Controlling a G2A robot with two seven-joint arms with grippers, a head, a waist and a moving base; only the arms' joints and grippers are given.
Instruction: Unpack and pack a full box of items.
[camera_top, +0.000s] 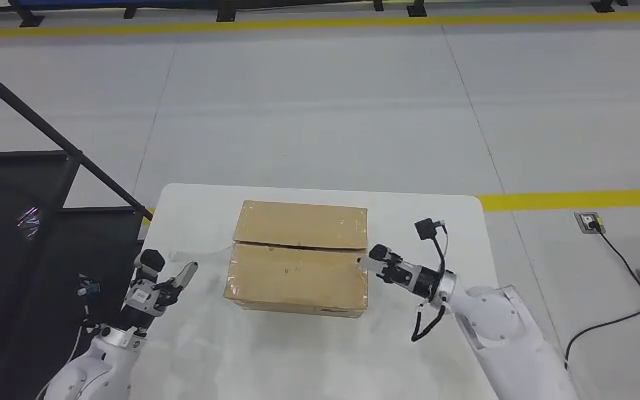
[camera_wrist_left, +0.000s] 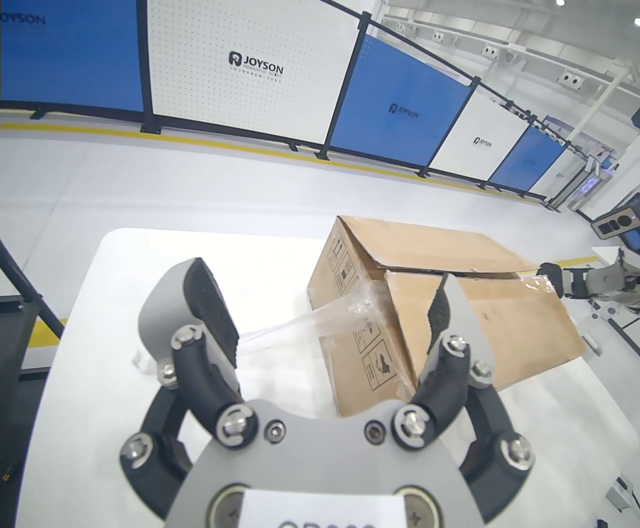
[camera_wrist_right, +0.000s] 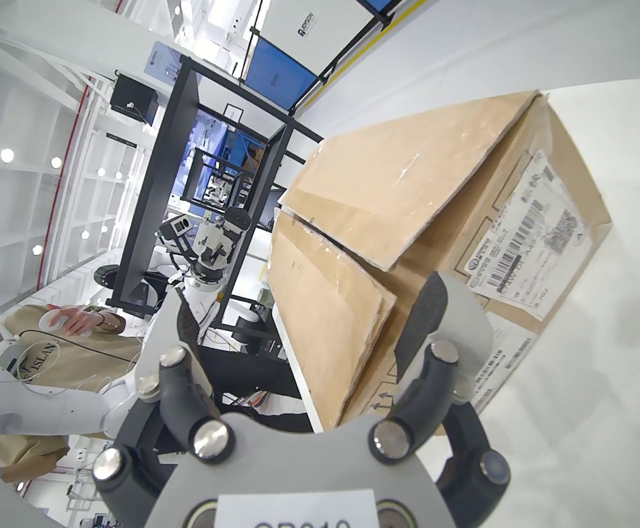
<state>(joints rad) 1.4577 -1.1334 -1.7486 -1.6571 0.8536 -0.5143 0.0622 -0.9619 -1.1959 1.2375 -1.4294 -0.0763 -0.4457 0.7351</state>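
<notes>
**Closed box on white table, both grippers open at its ends**

The cardboard box (camera_top: 300, 258) sat at the middle of a white table (camera_top: 200, 340), its two top flaps folded down and meeting along a seam that ran the length of the lid; the flaps did not lie flush. A white shipping label (camera_wrist_right: 535, 235) was stuck on the box's right end. From the left end a strip of clear tape (camera_wrist_left: 300, 320) trailed off the box down toward the tabletop.

The left gripper (camera_top: 168, 267) hung over the table to the left of the box, clear of it, fingers spread wide and holding nothing. The right gripper (camera_top: 378, 254) was right at the box's right end, fingers likewise apart, with the end of the near flap showing between them in its wrist view; whether it touched the cardboard could not be told.

Beyond the box lay a pale grey floor (camera_top: 300, 90) marked with yellow lines (camera_top: 555, 200). A black frame (camera_top: 40, 130) stood left of the box, off the table. Farther behind the box ran a fence of blue and white panels (camera_wrist_left: 240, 65).
</notes>
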